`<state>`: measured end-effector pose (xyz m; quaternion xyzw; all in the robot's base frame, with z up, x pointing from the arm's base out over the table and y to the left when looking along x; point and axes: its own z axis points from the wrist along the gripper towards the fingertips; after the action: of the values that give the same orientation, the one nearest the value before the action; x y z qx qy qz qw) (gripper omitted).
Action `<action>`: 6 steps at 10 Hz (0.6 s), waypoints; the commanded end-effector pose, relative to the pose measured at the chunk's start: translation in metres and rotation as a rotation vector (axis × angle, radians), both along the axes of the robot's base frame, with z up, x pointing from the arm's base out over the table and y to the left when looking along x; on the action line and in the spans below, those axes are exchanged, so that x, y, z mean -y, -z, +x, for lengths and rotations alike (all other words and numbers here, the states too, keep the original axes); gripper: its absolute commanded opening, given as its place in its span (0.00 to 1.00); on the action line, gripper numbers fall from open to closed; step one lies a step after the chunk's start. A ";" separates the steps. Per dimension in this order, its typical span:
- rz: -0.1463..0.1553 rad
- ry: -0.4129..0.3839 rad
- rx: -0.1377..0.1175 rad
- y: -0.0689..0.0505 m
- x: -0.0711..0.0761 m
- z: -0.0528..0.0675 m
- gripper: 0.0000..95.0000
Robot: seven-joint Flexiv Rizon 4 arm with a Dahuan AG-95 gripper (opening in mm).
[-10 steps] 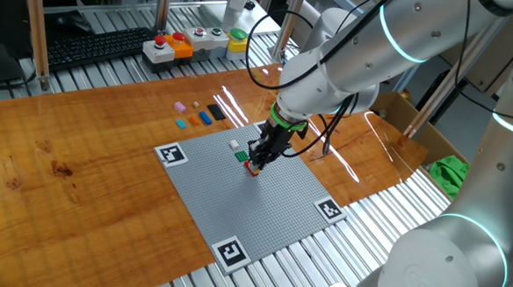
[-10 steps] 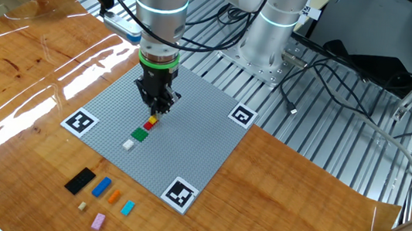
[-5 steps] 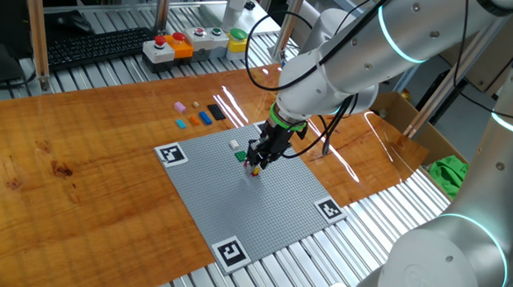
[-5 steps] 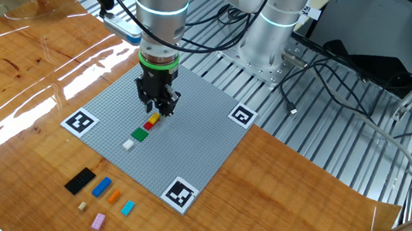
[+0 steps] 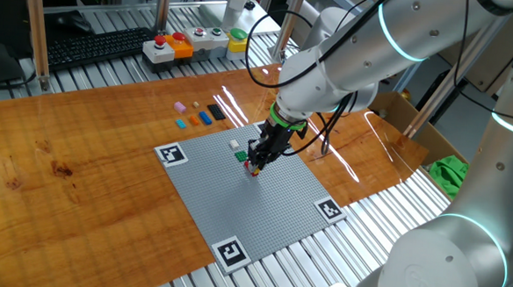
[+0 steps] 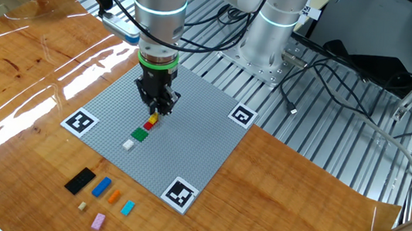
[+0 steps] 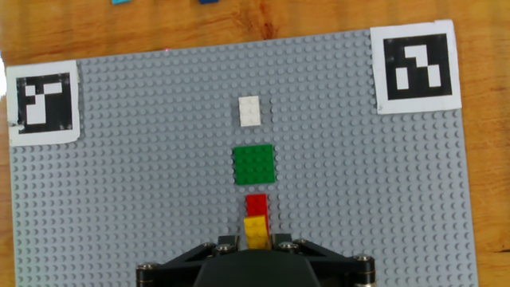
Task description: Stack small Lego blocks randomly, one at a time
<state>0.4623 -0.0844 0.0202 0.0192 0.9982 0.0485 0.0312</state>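
Note:
Several small Lego blocks sit on the grey baseplate (image 7: 119, 199): a white one (image 7: 249, 110), a green one (image 7: 254, 164), then a red one (image 7: 256, 205) with a yellow one (image 7: 256, 232) on top of it. My gripper (image 7: 255, 241) is down at the plate, its fingertips (image 7: 228, 240) close on either side of the yellow block. Whether they press on it is unclear. From the fixed views the gripper (image 6: 156, 113) stands upright over the yellow block (image 6: 154, 117). Loose blocks lie on the wood: black (image 6: 80, 180), blue (image 6: 101, 187), orange (image 6: 114, 195), cyan (image 6: 128, 208), pink (image 6: 98, 221).
Marker tags (image 7: 414, 67) sit at the baseplate's corners. A box of push buttons (image 5: 191, 42) and a keyboard (image 5: 94, 45) lie beyond the wooden board. A green cloth (image 5: 451, 169) lies in a cardboard box at the right. Cables (image 6: 334, 83) trail by the arm's base.
The gripper has stayed in place around the yellow block. The blocks on the plate have not moved.

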 end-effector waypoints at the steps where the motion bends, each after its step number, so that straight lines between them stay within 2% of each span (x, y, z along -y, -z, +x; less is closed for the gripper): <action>1: 0.000 0.007 0.000 0.000 0.000 0.000 0.20; 6: 0.008 0.032 -0.003 -0.001 0.000 0.000 0.20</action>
<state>0.4637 -0.0844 0.0217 0.0348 0.9976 0.0514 0.0298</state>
